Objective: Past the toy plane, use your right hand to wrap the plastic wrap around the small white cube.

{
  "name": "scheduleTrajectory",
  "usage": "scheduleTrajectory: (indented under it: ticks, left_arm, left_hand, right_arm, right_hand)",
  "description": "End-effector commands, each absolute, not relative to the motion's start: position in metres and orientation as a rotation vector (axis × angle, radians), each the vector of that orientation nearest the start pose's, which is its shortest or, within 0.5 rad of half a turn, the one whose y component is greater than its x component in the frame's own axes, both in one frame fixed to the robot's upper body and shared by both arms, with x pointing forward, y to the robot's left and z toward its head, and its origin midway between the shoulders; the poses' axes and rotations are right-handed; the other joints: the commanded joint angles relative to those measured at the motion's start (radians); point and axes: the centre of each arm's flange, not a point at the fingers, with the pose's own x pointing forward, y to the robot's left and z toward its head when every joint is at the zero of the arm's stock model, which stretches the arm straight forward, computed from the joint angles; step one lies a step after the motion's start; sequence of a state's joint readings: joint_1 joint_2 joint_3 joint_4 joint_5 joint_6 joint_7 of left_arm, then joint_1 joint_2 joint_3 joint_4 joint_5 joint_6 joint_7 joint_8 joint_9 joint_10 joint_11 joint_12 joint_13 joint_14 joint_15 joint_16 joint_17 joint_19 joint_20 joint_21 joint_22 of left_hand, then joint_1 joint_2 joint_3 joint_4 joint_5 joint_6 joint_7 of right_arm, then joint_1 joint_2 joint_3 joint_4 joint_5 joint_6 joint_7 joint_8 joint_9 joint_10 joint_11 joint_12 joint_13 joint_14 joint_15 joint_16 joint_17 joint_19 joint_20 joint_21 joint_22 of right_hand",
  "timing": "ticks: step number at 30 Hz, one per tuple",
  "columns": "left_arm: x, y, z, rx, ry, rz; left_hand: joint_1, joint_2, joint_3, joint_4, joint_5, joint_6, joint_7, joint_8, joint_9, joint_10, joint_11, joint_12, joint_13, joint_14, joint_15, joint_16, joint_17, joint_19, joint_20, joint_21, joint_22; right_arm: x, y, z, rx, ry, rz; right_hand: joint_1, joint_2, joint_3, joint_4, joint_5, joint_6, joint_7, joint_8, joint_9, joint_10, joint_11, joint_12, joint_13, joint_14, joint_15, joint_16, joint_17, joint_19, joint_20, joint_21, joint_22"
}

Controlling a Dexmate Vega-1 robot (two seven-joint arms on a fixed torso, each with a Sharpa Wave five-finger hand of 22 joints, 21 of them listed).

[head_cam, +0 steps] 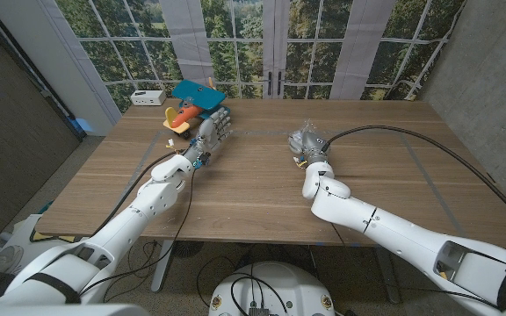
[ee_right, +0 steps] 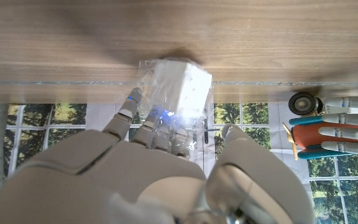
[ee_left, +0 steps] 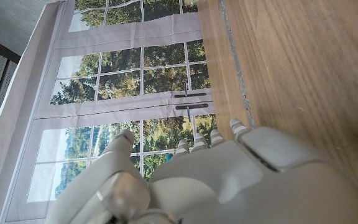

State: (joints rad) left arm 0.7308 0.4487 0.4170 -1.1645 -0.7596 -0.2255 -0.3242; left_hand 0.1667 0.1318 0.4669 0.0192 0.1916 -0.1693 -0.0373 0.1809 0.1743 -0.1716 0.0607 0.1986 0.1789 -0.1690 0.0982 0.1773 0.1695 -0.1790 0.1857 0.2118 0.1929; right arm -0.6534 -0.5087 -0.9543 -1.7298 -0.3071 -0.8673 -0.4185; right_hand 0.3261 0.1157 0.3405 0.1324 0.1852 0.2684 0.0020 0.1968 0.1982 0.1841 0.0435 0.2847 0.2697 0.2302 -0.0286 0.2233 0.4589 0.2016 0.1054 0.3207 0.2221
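Plastic wrap [ee_right: 166,87] was half round the small white cube [ee_right: 180,84], right hand [head_cam: 308,147] fingers [ee_right: 143,127] grasping it. Left hand [head_cam: 211,132] was released beside the toy plane [head_cam: 191,107]. Next: tuck loose film under.

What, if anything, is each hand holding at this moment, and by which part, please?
The right hand has its fingers on the plastic wrap around the small white cube, at its near side. The left hand stands beside the toy plane, holding nothing.

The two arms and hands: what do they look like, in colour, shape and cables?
Both arms have white, rounded shells with dark bands at the joints. The left hand and right hand are pale grey, with segmented fingers. A black cable runs along each arm. A small blue light glows among the right hand's fingers.
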Motion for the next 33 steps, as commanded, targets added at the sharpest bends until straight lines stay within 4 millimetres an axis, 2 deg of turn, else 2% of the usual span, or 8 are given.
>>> scheduleTrajectory:
  ticks: [1, 10, 12, 14, 15, 19, 27, 33]
  left_arm:
    - [0.673, 0.247, -0.024, -0.091, -0.52, -0.484]
    - [0.675, 0.245, -0.022, -0.085, -0.523, -0.501]
    - [0.675, 0.245, -0.022, -0.086, -0.523, -0.504]
    - [0.675, 0.245, -0.022, -0.086, -0.526, -0.504]
    - [0.675, 0.245, -0.022, -0.086, -0.527, -0.503]
    - [0.674, 0.246, -0.021, -0.085, -0.528, -0.502]
    - [0.675, 0.247, -0.022, -0.084, -0.523, -0.502]
    - [0.674, 0.247, -0.022, -0.086, -0.526, -0.504]
  left_hand:
    - [0.004, 0.012, 0.005, 0.0, -0.001, -0.171, -0.002, 0.003, 0.004, -0.224, -0.003, 0.001, 0.005, -0.176, 0.003, 0.002, 0.003, -0.007, 0.006, 0.004, 0.002]
    - [0.005, 0.012, 0.006, 0.0, -0.002, -0.171, -0.002, 0.003, 0.004, -0.225, -0.002, 0.0, 0.005, -0.175, 0.003, 0.002, 0.003, -0.006, 0.006, 0.005, 0.002]
    - [0.005, 0.011, 0.006, 0.0, -0.002, -0.171, -0.003, 0.003, 0.004, -0.225, -0.002, 0.001, 0.005, -0.174, 0.003, 0.003, 0.003, -0.006, 0.005, 0.005, 0.002]
    - [0.005, 0.01, 0.005, 0.0, -0.002, -0.17, -0.003, 0.003, 0.004, -0.224, -0.002, 0.001, 0.005, -0.174, 0.003, 0.003, 0.003, -0.006, 0.005, 0.005, 0.002]
    - [0.005, 0.009, 0.005, 0.0, -0.002, -0.17, -0.004, 0.003, 0.004, -0.224, -0.002, 0.001, 0.005, -0.174, 0.002, 0.003, 0.003, -0.006, 0.005, 0.005, 0.002]
    - [0.003, 0.006, 0.003, 0.001, -0.002, -0.169, -0.004, 0.003, 0.004, -0.224, -0.002, 0.001, 0.005, -0.174, 0.002, 0.003, 0.003, -0.006, 0.005, 0.005, 0.002]
    - [0.001, 0.004, 0.002, 0.002, -0.003, -0.168, -0.003, 0.004, 0.004, -0.221, -0.003, 0.002, 0.005, -0.172, 0.002, 0.003, 0.003, -0.005, 0.007, 0.006, 0.002]
    - [0.001, 0.004, 0.003, 0.002, -0.002, -0.168, -0.002, 0.004, 0.004, -0.223, -0.001, 0.001, 0.005, -0.172, 0.003, 0.003, 0.003, -0.005, 0.007, 0.006, 0.002]
  right_arm:
    - [0.616, -0.123, -0.055, -1.143, -0.401, -0.203]
    - [0.61, -0.124, -0.062, -1.175, -0.486, -0.251]
    - [0.608, -0.123, -0.062, -1.202, -0.505, -0.275]
    - [0.607, -0.121, -0.063, -1.215, -0.528, -0.302]
    - [0.605, -0.12, -0.064, -1.227, -0.551, -0.323]
    - [0.601, -0.119, -0.065, -1.216, -0.629, -0.351]
    - [0.596, -0.121, -0.066, -1.11, -0.76, -0.313]
    - [0.598, -0.121, -0.063, -1.074, -0.772, -0.254]
  right_hand:
    - [0.007, -0.005, 0.003, -0.028, 0.006, 0.069, 0.003, 0.026, 0.003, 0.038, 0.004, 0.0, -0.002, 0.036, 0.015, 0.002, -0.022, 0.01, 0.016, 0.0, -0.004]
    - [0.08, 0.006, 0.037, -0.102, 0.013, 0.084, -0.017, 0.023, -0.001, 0.048, -0.011, -0.014, -0.011, 0.047, -0.017, -0.002, -0.054, 0.029, 0.025, 0.005, -0.013]
    - [0.144, 0.006, 0.062, -0.165, 0.011, 0.07, -0.024, 0.014, -0.002, 0.045, -0.021, -0.027, -0.017, 0.047, -0.026, -0.004, -0.073, 0.043, 0.019, 0.007, -0.019]
    - [0.157, 0.004, 0.065, -0.178, 0.01, 0.068, -0.026, 0.013, -0.002, 0.038, -0.022, -0.032, -0.018, 0.04, -0.029, -0.007, -0.078, 0.044, 0.018, 0.007, -0.02]
    - [0.211, 0.014, 0.086, -0.225, 0.007, 0.071, -0.035, 0.013, -0.002, 0.041, -0.025, -0.038, -0.022, 0.042, -0.034, -0.006, -0.09, 0.052, 0.012, 0.007, -0.023]
    - [0.266, 0.003, 0.092, -0.279, 0.003, 0.131, -0.045, 0.03, 0.0, 0.091, -0.04, -0.029, -0.026, 0.082, -0.049, 0.012, -0.107, 0.094, 0.005, 0.02, -0.026]
    - [0.266, 0.01, 0.083, -0.274, -0.001, 0.153, -0.047, 0.03, 0.001, 0.107, -0.044, -0.03, -0.028, 0.101, -0.065, 0.025, -0.109, 0.132, -0.01, 0.032, -0.028]
    - [0.235, 0.009, 0.052, -0.259, -0.003, 0.009, -0.048, -0.019, 0.002, 0.01, -0.042, -0.077, -0.031, 0.028, -0.055, 0.003, -0.113, 0.141, -0.09, 0.031, -0.029]
